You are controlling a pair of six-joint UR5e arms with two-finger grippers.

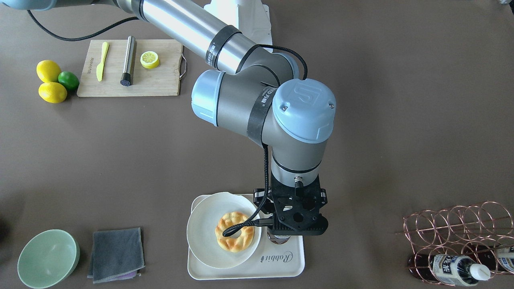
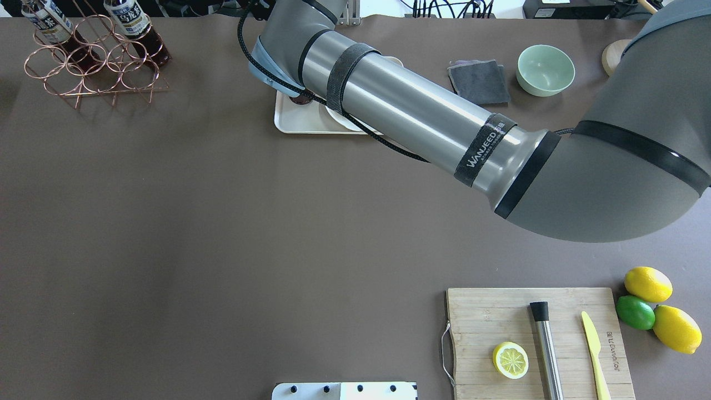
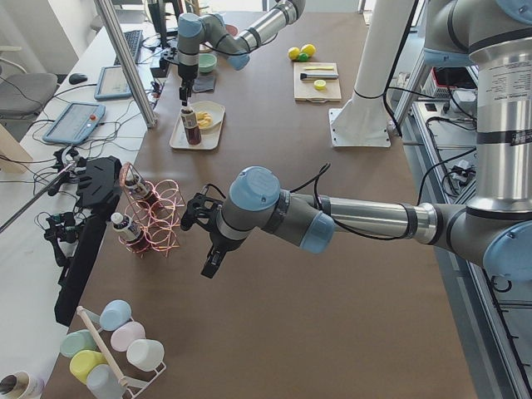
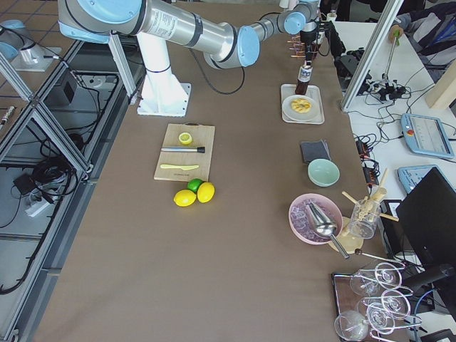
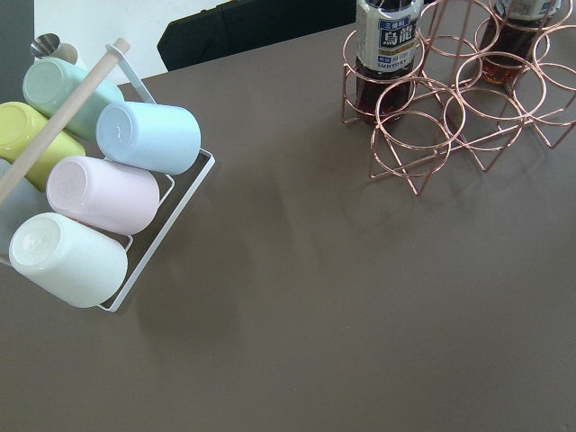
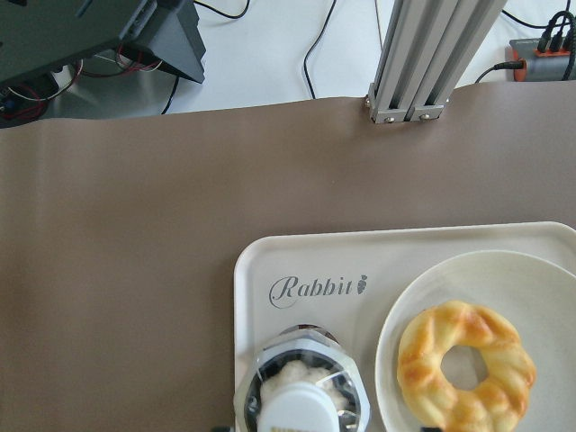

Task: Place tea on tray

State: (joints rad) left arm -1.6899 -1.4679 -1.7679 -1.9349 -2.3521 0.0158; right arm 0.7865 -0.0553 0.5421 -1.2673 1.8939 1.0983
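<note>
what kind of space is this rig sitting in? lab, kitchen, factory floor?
Most likely a robotics lab dressed as a mock kitchen. An aluminium frame post and a control tablet stand beside the table, while the tray and cutting board look like props.

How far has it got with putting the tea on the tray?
Looks done: the tea bottle stands upright on the Rabbit tray, beside the plate. In hand: the right gripper hangs right over it; it is opening to let go of the bottle. Remaining: letting go fully and lifting clear.
</note>
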